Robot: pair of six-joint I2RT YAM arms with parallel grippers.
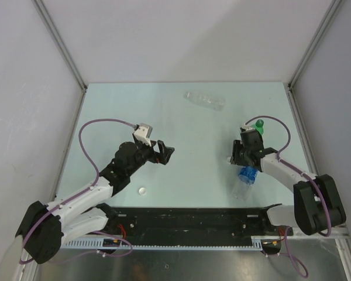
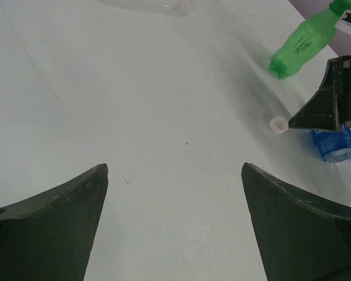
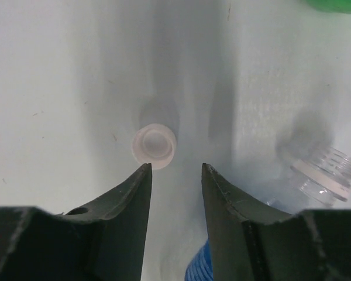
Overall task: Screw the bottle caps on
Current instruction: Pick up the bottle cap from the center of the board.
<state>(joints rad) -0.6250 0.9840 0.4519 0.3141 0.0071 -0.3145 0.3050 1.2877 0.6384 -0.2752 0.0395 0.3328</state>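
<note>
Right arm's fingers (image 3: 126, 205) hover narrowly parted, gripping nothing, with a white cap (image 3: 154, 146) sitting on the counter (image 3: 58, 88) just beyond their tips. The blue-labelled bottle (image 3: 327, 172) lies uncapped right beside them. Left arm's fingers (image 2: 47, 228) are spread wide, empty.

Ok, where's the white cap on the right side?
Right wrist view: the white cap lies just ahead of the right gripper, left of an uncapped clear bottle.

I see clear bottle (image 1: 205, 100) lying, 12 o'clock; uncapped blue-label bottle (image 1: 245, 177) lying, 4 o'clock, white cap (image 3: 154, 145) near neck; second white cap (image 1: 142, 189), 7 o'clock.
</note>
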